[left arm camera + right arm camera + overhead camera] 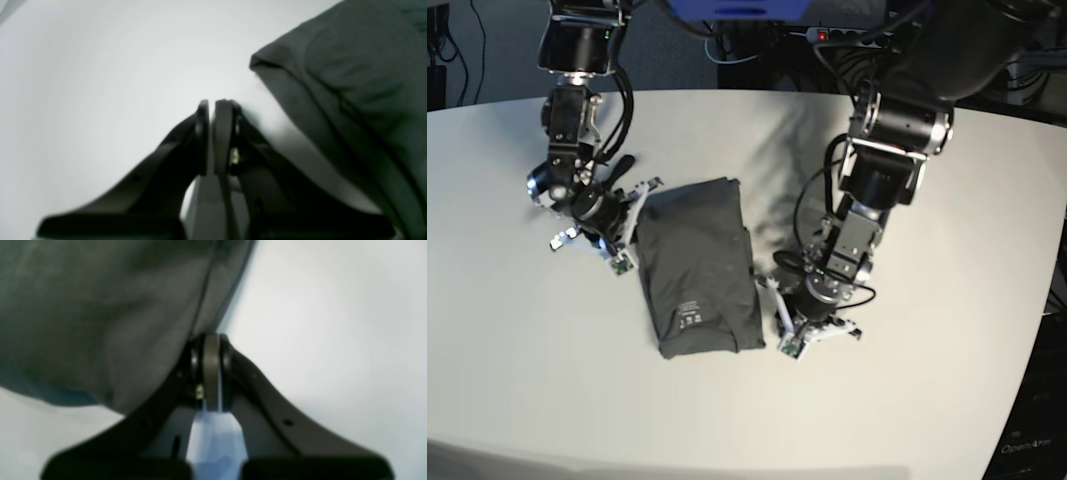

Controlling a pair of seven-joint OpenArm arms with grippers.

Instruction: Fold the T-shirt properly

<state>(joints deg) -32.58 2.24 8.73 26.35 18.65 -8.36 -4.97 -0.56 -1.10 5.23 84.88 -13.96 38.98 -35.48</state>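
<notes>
White table bears the folded T-shirt, long axis near-to-far; both pincers closed, empty.

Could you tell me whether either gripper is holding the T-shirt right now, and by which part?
Nothing is held. Both the left gripper and right gripper are shut and empty beside the folded T-shirt.

Overhead base view; two close wrist views, T-shirt shared.

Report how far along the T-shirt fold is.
Mostly done: the T-shirt lies as a compact folded rectangle on the table. In hand: nothing; the left claw and right claw, both shut, flank it. Left: perhaps tidying the edges, then pulling away.
</notes>
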